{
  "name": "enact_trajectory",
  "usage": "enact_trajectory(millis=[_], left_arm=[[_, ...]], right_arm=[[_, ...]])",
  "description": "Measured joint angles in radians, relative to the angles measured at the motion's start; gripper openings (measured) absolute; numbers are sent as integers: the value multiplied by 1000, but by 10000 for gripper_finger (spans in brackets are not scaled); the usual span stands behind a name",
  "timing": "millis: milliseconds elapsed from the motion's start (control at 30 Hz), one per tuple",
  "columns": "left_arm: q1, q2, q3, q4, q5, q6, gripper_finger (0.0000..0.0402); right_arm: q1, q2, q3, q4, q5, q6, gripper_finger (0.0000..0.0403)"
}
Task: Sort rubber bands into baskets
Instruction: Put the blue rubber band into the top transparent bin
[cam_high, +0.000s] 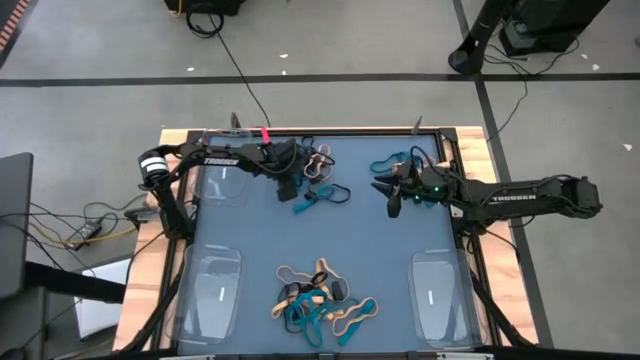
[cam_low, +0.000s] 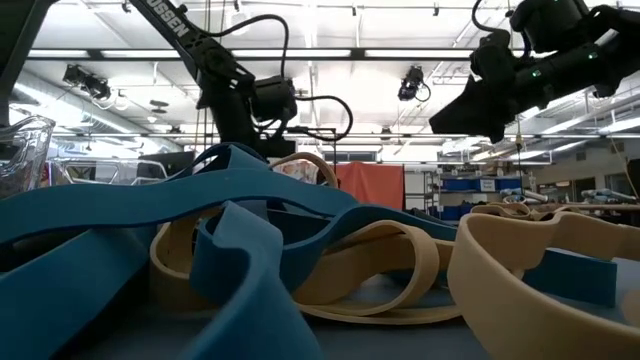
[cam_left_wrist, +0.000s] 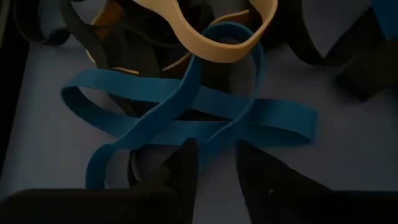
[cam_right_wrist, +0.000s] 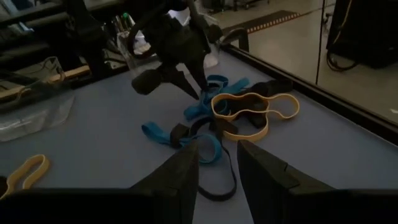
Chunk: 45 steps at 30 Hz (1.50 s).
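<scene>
While the left gripper (cam_high: 290, 187) hangs with parted fingers over a teal rubber band (cam_left_wrist: 186, 118) near the desk's (cam_high: 400, 250) far edge, the right gripper (cam_high: 393, 199), likewise released, hovers above bare desk; clear baskets (cam_high: 435, 290) sit at the corners.

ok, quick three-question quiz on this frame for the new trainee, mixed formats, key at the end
1. True or false: the basket at the high view's lower right holds rubber bands.
2. Which colour band lies just ahead of the left end effector? A teal-blue, B black, C tan.
3. Where is the biggest rubber band pile?
Key: 1 false, it looks empty. 2 A, the teal-blue band. 3 Between the lower-left basket and the lower-right one, high view.
</scene>
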Motion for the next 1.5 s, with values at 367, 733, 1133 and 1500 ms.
enact_trajectory(millis=[367,733,1133,1500], left_arm=[[-2,21,-1,16,-5,74,93],[-1,19,-1,17,-8,41,160],[-1,19,-1,-42,-16,16,51],[-7,19,47,-92,-60,12,39]], right_arm=[[17,32,0,-1,-30,-5,122],[28,74,0,4,-27,-8,122],[28,74,0,37,-26,-8,122],[28,73,0,32,-46,-7,119]])
